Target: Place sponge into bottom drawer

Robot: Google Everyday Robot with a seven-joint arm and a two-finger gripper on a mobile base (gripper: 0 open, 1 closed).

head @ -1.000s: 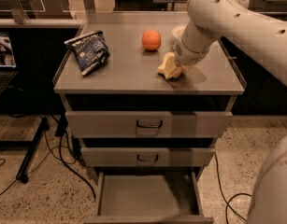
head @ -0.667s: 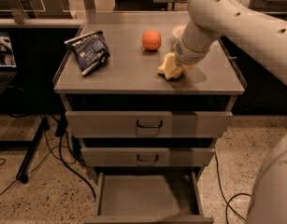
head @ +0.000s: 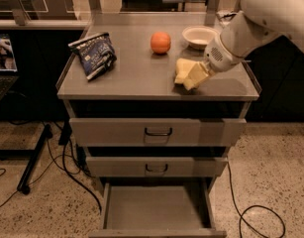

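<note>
The pale yellow sponge (head: 182, 67) is at the front right of the grey cabinet top (head: 131, 76). My gripper (head: 195, 77) reaches in from the right, shut on the sponge, and holds it at or just above the surface. The bottom drawer (head: 154, 207) is pulled open below, and its flat grey floor is bare. The two upper drawers with black handles are shut.
An orange ball (head: 160, 42) and a white bowl (head: 200, 35) sit at the back of the top. A dark blue snack bag (head: 94, 54) lies at the left. Cables (head: 67, 167) trail on the floor to the left and right of the cabinet.
My arm has drawn back to the right, uncovering the white bowl. The sponge has shifted slightly right with the gripper.
</note>
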